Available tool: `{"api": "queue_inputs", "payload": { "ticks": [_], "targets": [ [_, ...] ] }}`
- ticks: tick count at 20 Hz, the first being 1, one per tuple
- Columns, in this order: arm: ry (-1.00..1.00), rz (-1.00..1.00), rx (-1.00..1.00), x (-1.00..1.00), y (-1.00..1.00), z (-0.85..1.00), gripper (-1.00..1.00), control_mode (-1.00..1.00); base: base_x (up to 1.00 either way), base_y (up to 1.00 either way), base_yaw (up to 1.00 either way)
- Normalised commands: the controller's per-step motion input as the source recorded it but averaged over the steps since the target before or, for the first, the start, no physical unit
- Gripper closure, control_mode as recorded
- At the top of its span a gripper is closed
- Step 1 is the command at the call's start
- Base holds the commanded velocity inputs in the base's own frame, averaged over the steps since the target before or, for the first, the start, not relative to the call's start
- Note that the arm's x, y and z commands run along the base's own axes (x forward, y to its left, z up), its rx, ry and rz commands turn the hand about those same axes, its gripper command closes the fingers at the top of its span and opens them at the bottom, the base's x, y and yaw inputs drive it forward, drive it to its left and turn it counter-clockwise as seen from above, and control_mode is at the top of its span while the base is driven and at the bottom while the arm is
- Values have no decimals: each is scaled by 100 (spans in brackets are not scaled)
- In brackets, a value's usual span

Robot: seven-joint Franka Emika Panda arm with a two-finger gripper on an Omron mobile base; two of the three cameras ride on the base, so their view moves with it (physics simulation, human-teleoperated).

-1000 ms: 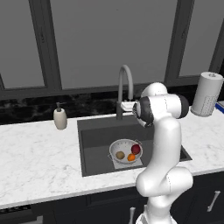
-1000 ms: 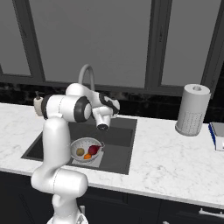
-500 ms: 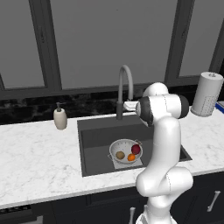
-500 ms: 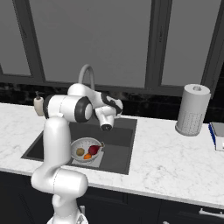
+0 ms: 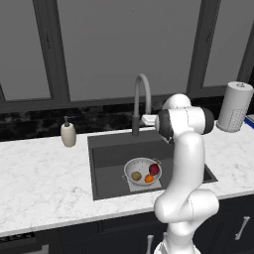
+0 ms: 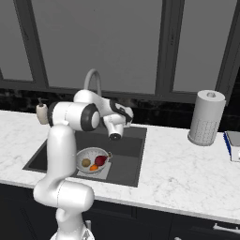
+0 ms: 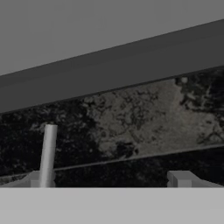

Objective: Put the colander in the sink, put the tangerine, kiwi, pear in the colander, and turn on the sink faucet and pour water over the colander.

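Colander [image 5: 142, 171]: silver-white perforated bowl, sitting on the pale square panel at the bottom of the sink [image 5: 106, 163], toward the front middle of the basin.
Contents of colander: kiwi [image 5: 136, 175] at left, tangerine [image 5: 149, 178] at front, touching the pear [image 5: 154, 169], which is dark red and lies at right.
Sink faucet [image 5: 141, 101]: grey gooseneck, upright behind the sink at the back edge of the marble tabletop [image 5: 39, 173].
Gripper [image 7: 109, 186]: raised near the faucet, facing the dark speckled backsplash [image 7: 131, 127]; jaws spread wide, nothing between them; grey faucet stem just beside one fingertip.
Soap dispenser [image 5: 68, 133]: beige, on the tabletop left of the sink.
Paper towel roll [image 6: 206, 117]: upright on the tabletop, well right of the sink.
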Motion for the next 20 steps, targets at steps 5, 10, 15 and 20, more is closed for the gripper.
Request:
{"api": "queue_inputs", "payload": {
  "ticks": [5,10,15,20],
  "targets": [
    [0,-1,5,9,-92,0,-100,-100,0,0,0],
    [0,0,5,6,-91,0,-100,-100,0,0,0],
    [0,0,5,1,-85,0,-100,-100,0,0,0],
    [0,0,4,1,-77,0,-100,-100,0,0,0]
  ]
}}
